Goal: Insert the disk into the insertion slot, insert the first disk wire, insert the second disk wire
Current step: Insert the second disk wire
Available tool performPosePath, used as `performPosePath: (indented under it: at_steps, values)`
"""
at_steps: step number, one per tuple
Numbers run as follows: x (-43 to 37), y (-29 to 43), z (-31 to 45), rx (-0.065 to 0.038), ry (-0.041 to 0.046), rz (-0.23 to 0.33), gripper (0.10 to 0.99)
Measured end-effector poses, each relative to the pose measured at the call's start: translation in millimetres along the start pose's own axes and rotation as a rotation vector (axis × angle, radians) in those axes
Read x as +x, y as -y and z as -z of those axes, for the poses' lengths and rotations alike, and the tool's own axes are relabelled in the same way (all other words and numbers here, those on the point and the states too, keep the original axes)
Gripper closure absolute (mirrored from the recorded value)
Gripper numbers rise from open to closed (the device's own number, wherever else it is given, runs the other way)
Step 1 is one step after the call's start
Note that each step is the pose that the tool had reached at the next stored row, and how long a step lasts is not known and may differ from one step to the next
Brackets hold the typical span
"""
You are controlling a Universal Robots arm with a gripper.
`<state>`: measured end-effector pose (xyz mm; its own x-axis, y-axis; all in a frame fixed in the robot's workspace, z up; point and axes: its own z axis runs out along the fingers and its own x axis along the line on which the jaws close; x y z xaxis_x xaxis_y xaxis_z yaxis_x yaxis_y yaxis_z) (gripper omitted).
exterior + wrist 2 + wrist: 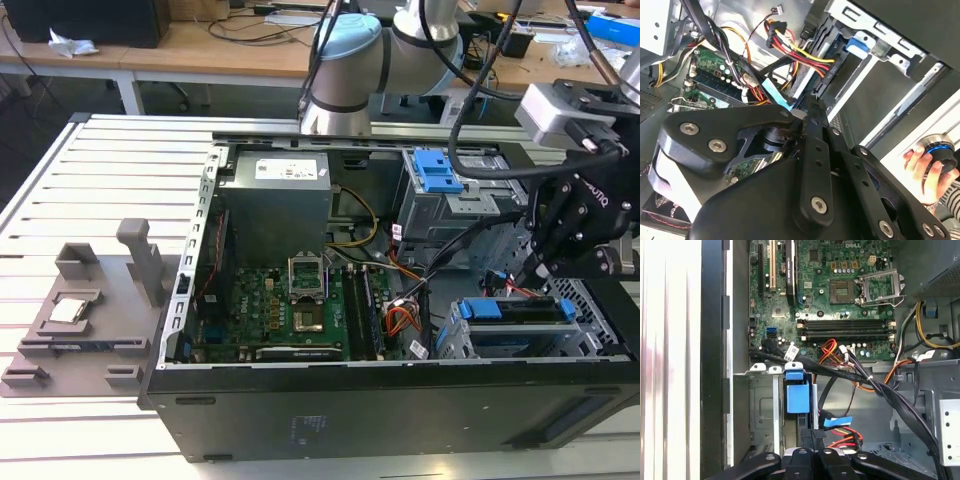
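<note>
Black and link-driven, the two-fingered gripper [815,436] stands with its fingers drawn together, tips close against each other; we cannot tell whether anything is pinched between them. We find the gripper low inside the open black steel computer case [350,410], toward the exterior view's right end of it, poised just above the flat dark disk [515,313] in its bright blue plastic frame. We see the disk lying level inside the insertion slot [468,345], the low perforated sheet-metal cage against the case's near wall in the exterior view. In the first wrist view, the fingertips sit just beside the end of the blue frame and near a light-blue pull tab [837,421] on a flat cable; a red, yellow and black wire bundle [845,432] runs close beside that tab. We cannot tell whether any connector is seated in the disk. Beyond the cage, we note the green motherboard [840,300] on the case floor and, further back in the exterior view, a taller grey bay [437,170] with a blue latch. The case rests on a pale slatted table [100,170], with a grey moulded fixture plate [80,320] to the exterior view's left. In the second wrist view, a person's hand [920,165] rests on a round black knob [936,149] with a blue ring, well apart from the gripper.
</note>
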<state>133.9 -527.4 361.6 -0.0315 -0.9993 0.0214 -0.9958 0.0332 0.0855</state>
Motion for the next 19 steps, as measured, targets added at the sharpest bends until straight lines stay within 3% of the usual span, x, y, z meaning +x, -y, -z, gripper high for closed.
performPosePath:
  at_steps: [2,10,11,12,16,19]
  values:
    - [-6.3,-2.9,-0.2,0.000,0.0001,0.000,0.980]
    - [-6.6,-4.1,-0.2,0.000,0.0000,0.000,0.973]
    - [-6.6,-4.2,-0.2,0.000,0.0000,0.000,0.918]
    - [-6.6,-4.2,-0.2,0.000,0.0000,0.000,0.784]
    - [-8.0,-6.0,-0.5,0.000,-0.0001,0.000,0.784]
    - [-11.2,-11.2,-1.5,0.000,0.0000,0.000,0.784]
